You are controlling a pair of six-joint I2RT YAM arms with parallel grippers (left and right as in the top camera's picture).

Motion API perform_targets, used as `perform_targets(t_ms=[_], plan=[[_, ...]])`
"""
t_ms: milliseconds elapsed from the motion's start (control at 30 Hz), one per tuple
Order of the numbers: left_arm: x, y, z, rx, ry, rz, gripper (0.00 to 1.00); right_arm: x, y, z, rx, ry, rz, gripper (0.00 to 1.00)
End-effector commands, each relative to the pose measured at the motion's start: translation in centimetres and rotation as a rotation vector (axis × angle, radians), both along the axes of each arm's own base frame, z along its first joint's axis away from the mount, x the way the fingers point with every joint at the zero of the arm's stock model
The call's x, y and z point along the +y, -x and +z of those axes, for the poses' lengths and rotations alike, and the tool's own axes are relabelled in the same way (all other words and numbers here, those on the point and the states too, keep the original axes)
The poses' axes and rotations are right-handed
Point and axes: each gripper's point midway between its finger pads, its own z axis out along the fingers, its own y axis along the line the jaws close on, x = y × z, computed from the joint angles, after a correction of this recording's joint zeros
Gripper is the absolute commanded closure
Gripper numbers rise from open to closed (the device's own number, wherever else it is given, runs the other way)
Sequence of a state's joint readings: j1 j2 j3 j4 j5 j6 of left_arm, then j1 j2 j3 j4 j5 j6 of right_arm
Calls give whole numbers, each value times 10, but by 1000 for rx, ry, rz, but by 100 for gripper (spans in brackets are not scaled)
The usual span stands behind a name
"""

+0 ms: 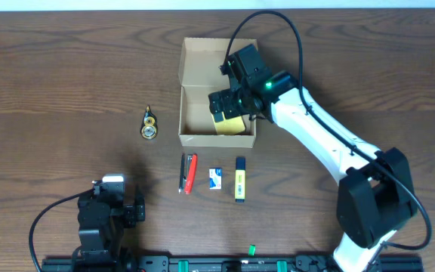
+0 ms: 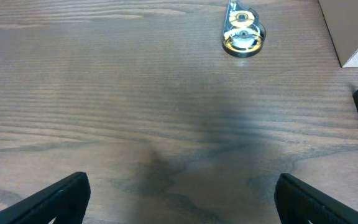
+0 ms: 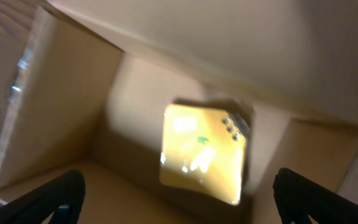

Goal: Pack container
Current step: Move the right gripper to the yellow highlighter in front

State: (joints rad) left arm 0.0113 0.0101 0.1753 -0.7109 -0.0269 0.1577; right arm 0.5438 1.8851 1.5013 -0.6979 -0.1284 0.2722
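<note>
Note container (image 1: 198, 113) mouth-up, flap thrown back, long axis left-to-right. Find right fingers (image 3: 61, 196) wide apart over it, empty; left fingers (image 2: 61, 199) likewise, well away.

Overhead: bright, even, sharp. Left wrist: sharp, with a broad soft shadow across the table (image 2: 73, 93); gold item (image 2: 243, 37) glints. Right wrist: blurred, dim, warm; box (image 3: 61, 118) corners are shadowed and the pad (image 3: 201, 155) glares.

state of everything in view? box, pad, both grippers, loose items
tan cardboard box: flap lid open
pale-yellow square pad: inside box, ungripped
right gripper: jaws open, above box
left gripper: jaws open, empty
gold round tape dispenser: on table, unpacked
yellow-and-blue marker: on table, unpacked
</note>
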Motion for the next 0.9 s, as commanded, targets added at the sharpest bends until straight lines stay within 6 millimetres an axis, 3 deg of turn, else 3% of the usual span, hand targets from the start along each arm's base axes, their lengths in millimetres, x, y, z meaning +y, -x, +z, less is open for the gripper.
perform_targets(t_ms=[0, 167, 300, 633, 767, 867], plan=[[1, 1, -7, 16, -9, 2, 5, 18, -8, 29, -54, -52, 51, 4], [1, 1, -7, 16, -9, 2, 4, 16, -3, 63, -62, -38, 38, 1], [1, 1, -7, 16, -9, 2, 4, -12, 12, 75, -10, 46, -95, 1], [1, 1, -7, 16, -9, 2, 4, -67, 94, 102, 109, 223, -237, 1], [1, 1, -7, 16, -9, 2, 4, -65, 124, 99, 114, 260, -236, 1], [1, 1, -7, 16, -9, 2, 4, -72, 150, 75, 153, 306, -252, 1]])
